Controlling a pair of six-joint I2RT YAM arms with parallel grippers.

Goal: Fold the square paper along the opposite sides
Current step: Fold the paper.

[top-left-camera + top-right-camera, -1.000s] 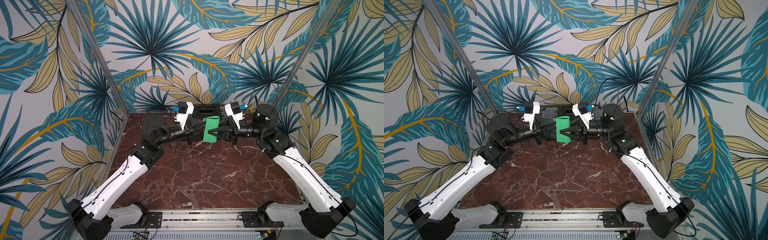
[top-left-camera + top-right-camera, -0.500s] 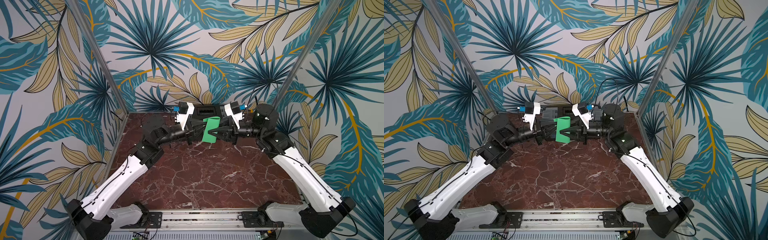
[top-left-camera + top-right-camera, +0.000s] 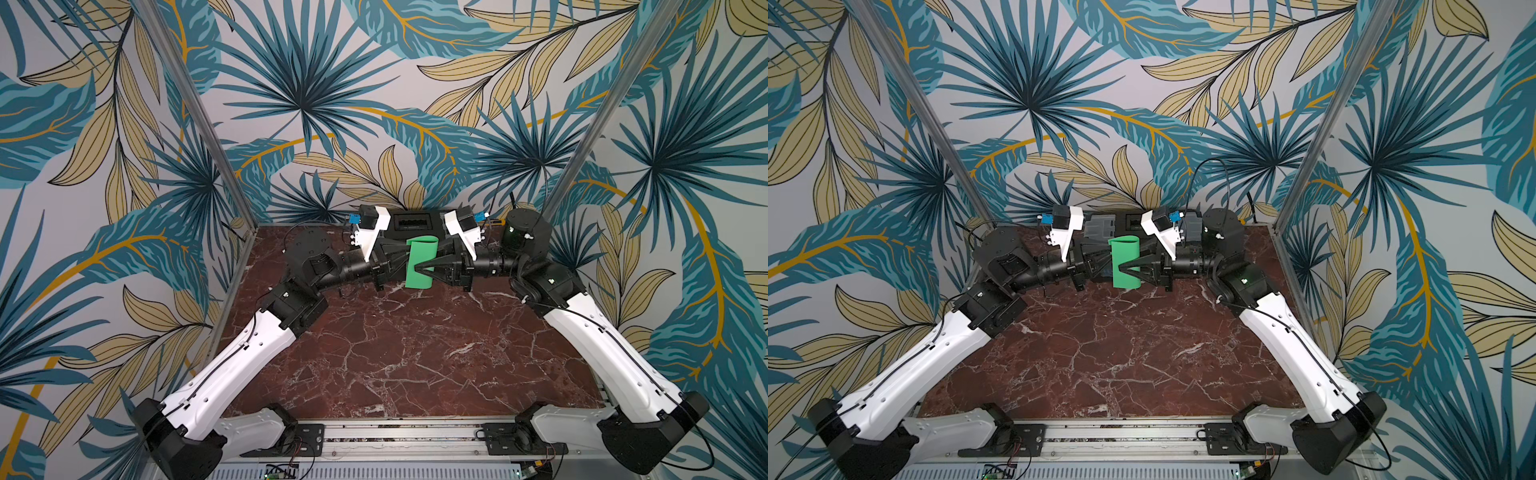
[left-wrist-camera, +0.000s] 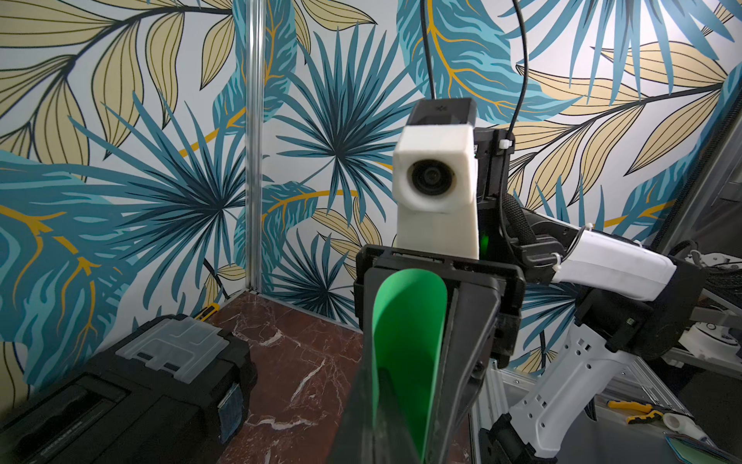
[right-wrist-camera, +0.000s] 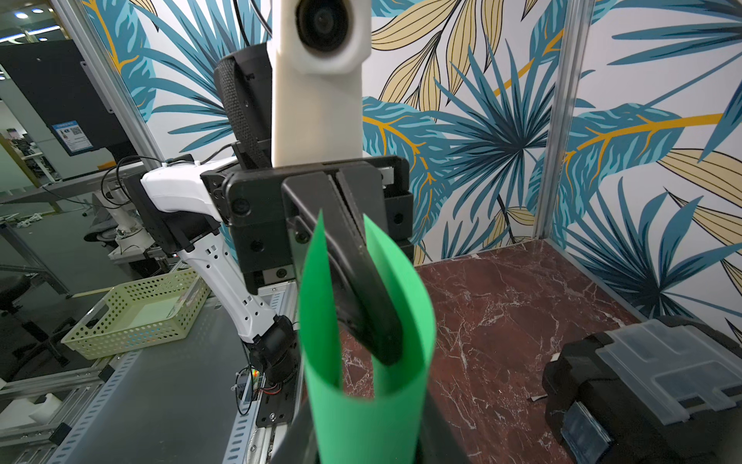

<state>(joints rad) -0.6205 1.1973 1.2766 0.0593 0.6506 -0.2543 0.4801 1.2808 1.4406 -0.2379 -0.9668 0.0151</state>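
1. Palm-leaf wallpaper (image 3: pixel 299 83) lines the cell on three sides. The desk (image 3: pixel 415 353) is veined red-brown marble.
2. Left fingers (image 5: pixel 353 281): clenched tip to tip and thrust into the open mouth of the bent sheet. Whether they nip a layer cannot be told.
3. Right fingers (image 3: pixel 440 262): partly closed, set loosely either side of the square paper (image 3: pixel 419 279) at its bend. In both top views one finger lies across the sheet's near face.
4. Square paper (image 3: pixel 1124 251): bright green and curved into a U, with its two free edges apart. It is held upright, clear of the desk, between the two sets of fingers.
5. Left arm (image 3: pixel 241 365) and right arm (image 3: pixel 602 353): each reaches inward from a front corner, with the wrists facing one another.
6. Black toolbox (image 5: pixel 642 385): it stands on the desk by the rear wall, just behind the paper.
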